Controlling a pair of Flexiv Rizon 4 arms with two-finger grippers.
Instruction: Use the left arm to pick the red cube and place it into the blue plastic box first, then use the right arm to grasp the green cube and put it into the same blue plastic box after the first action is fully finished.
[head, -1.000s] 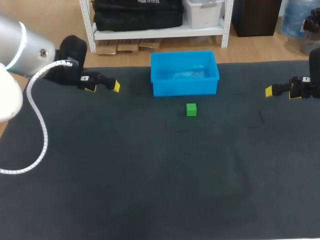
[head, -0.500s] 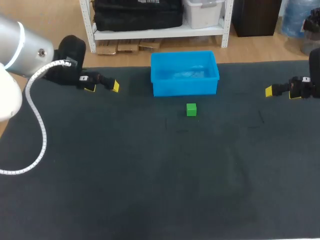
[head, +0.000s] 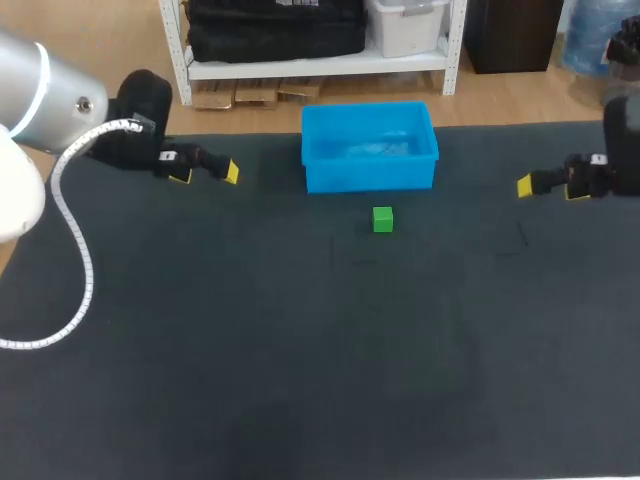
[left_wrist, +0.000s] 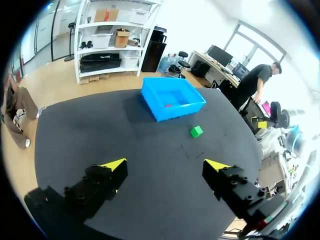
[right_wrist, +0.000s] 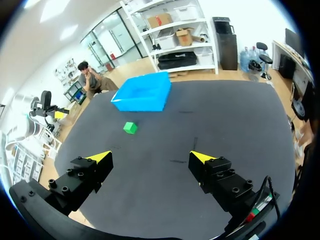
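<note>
Head view: green cube lies just near of the blue plastic box, red cube inside it. We hold the right gripper, spread wide and empty, well to the right of the green cube.

box mouth: the blue box stands open at the top; the red cube lies inside.
front of the box: the green cube stands alone, near the front wall but apart from it, with finger room on each side.
left of the box: my left gripper hangs spread wide, well apart.
right of the box: my right gripper is spread too, with bare mat across to the cube.
</note>
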